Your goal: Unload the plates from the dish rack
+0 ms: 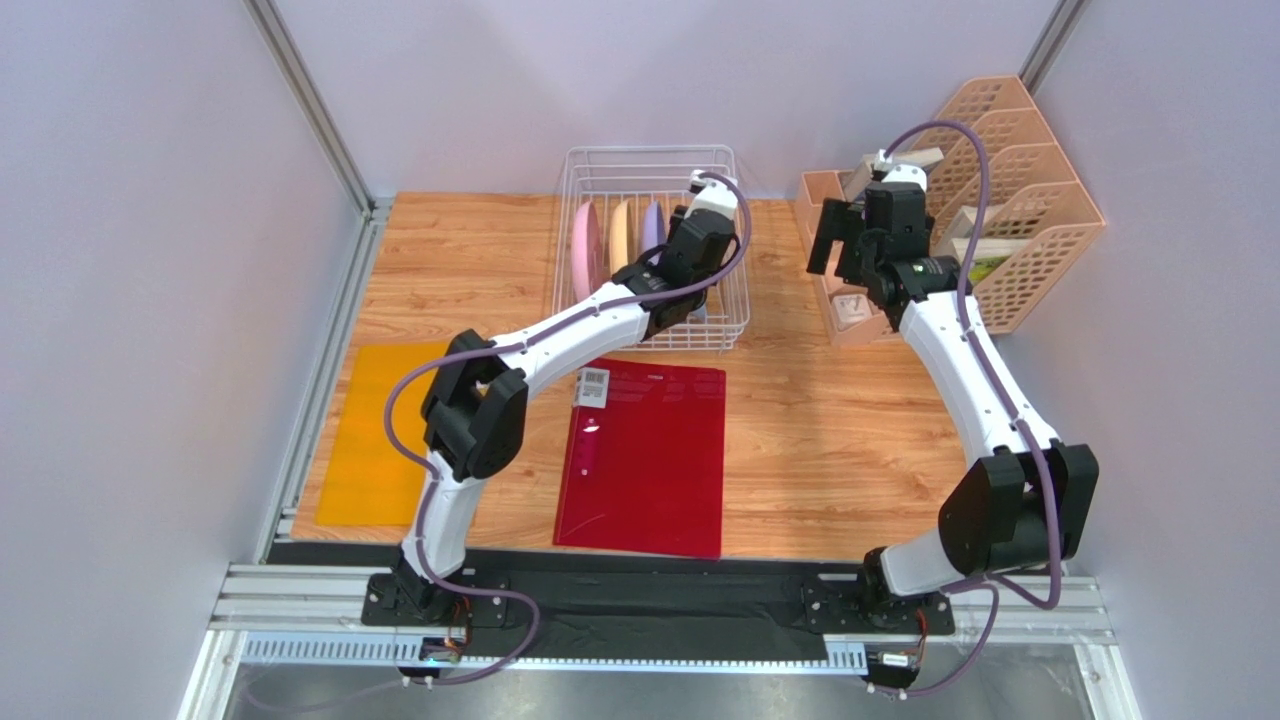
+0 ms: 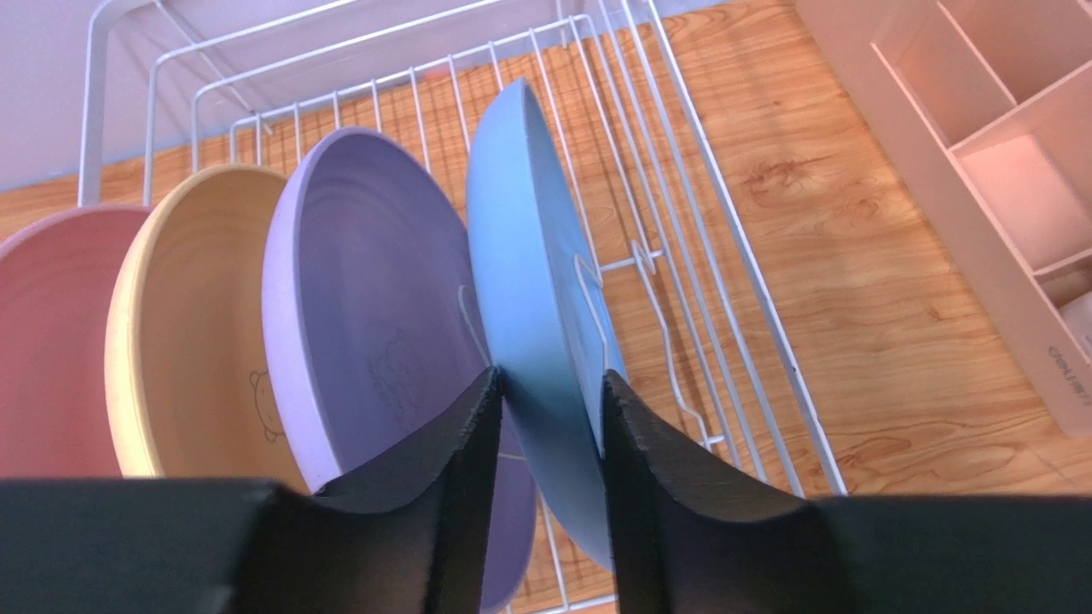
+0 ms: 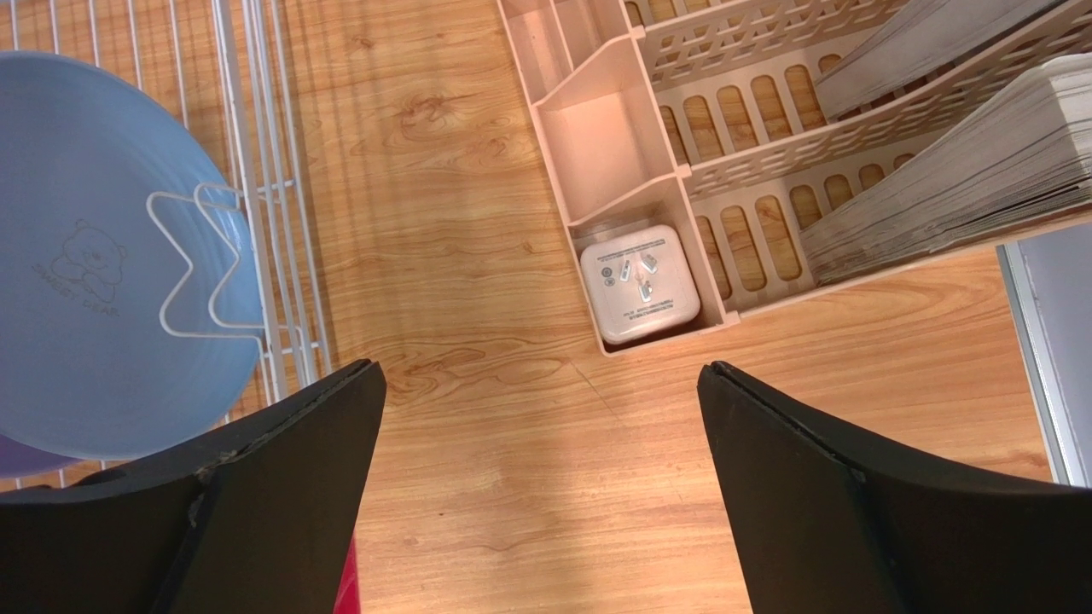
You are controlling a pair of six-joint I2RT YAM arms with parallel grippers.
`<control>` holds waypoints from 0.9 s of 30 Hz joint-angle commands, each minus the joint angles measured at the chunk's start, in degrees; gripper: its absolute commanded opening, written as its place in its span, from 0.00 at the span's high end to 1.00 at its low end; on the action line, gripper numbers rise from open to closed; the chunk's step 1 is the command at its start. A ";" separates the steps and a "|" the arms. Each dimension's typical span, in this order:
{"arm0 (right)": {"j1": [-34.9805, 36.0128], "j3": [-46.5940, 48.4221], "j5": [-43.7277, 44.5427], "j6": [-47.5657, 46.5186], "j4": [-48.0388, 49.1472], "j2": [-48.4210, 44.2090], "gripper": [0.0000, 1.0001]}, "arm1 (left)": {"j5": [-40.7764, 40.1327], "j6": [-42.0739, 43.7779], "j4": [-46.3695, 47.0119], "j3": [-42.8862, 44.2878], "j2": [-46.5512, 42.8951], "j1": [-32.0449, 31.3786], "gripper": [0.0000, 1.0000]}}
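The white wire dish rack stands at the back of the table with the plates on edge in a row. In the left wrist view they run pink, tan-yellow, lilac and light blue. My left gripper reaches into the rack with one finger on each face of the light blue plate's rim, closed against it. From above, that gripper hides the blue plate. My right gripper hovers open over bare wood right of the rack, holding nothing, with the blue plate at its left.
A peach lattice organizer holding papers and a small white box stands at the back right. A red folder lies in front of the rack, and a yellow-orange sheet lies at the left.
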 commanded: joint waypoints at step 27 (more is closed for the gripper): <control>0.01 1.44 0.37 1.37 -1.32 0.50 0.00 | -26.57 29.27 17.30 10.15 5.92 -6.16 1.00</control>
